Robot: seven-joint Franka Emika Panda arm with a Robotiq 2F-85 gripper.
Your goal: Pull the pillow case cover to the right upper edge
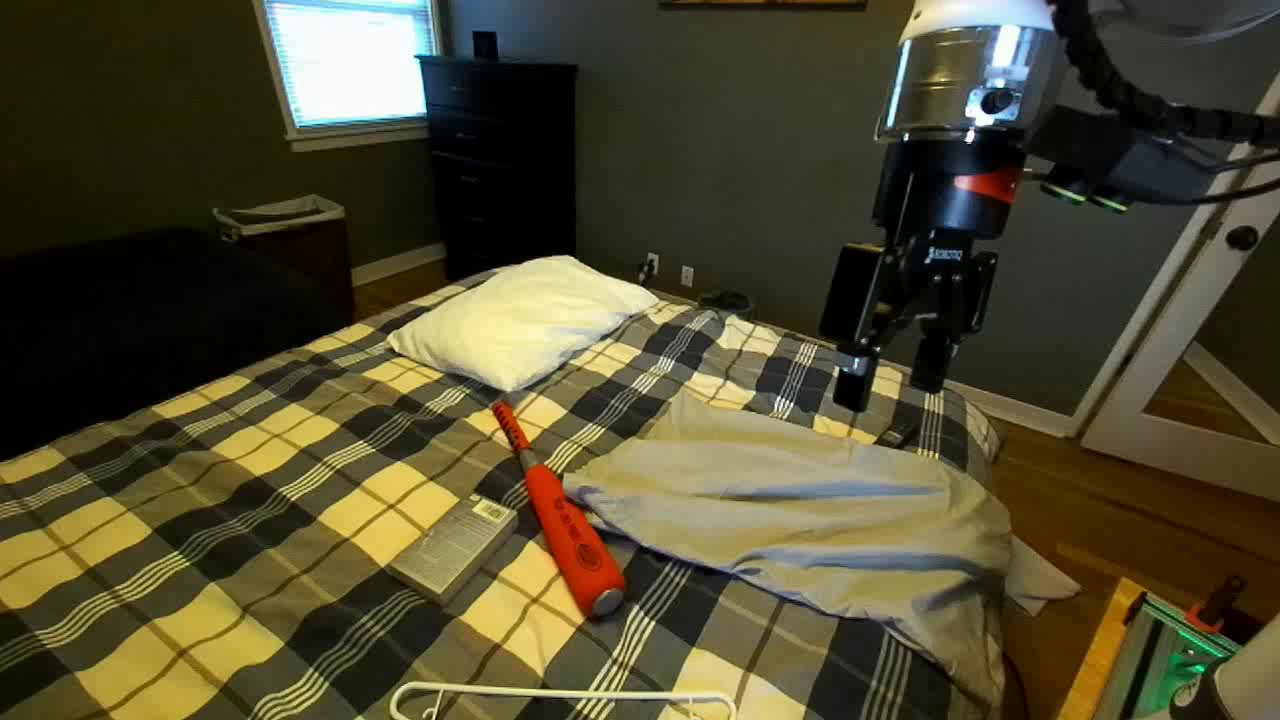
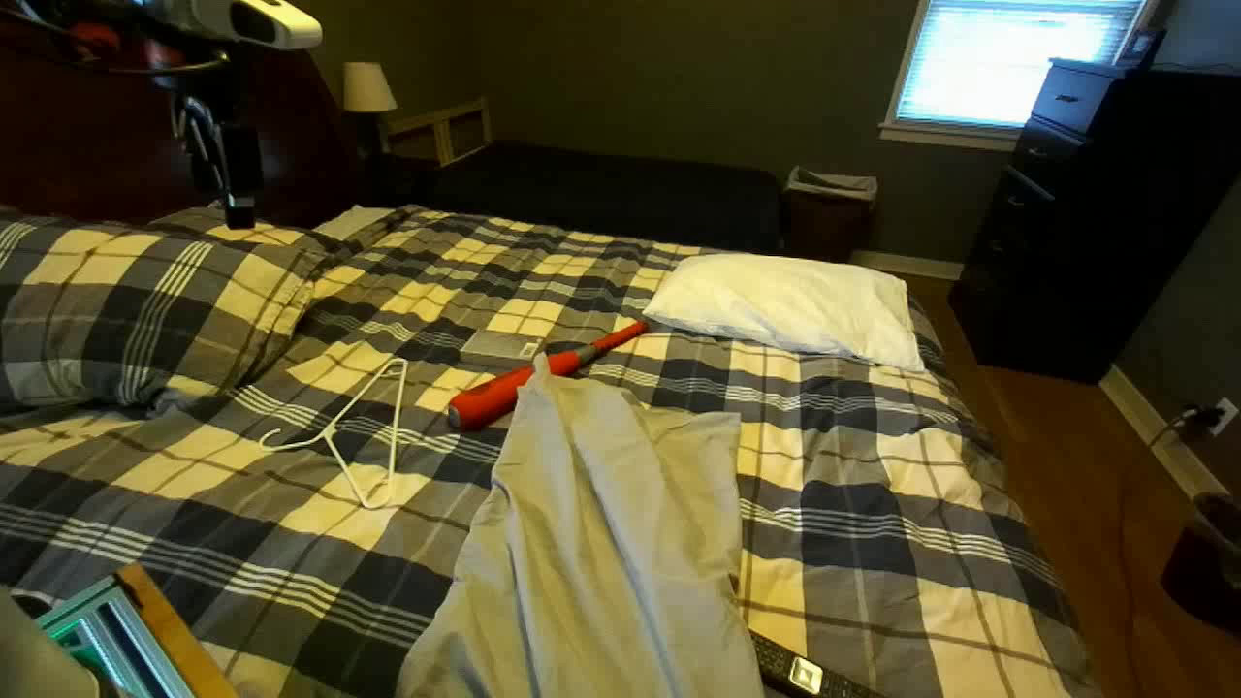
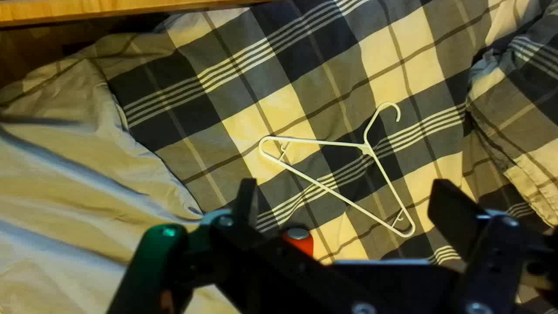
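The pillow case cover, a limp pale grey-beige sheet, lies wrinkled on the plaid bed cover in both exterior views. One end hangs over the bed's side in an exterior view. It also shows at the left of the wrist view. The plaid cover's border runs along the bed's side; I cannot tell which border is the right upper edge. My gripper is open and empty, raised above the bed. It also shows in another exterior view and the wrist view, above the hanger, apart from the cloth.
A red bat and a grey box lie beside the cloth. A white hanger lies on the bed. A white pillow lies farther off. A remote touches the cloth's side. A wood-edged stand is near the bed.
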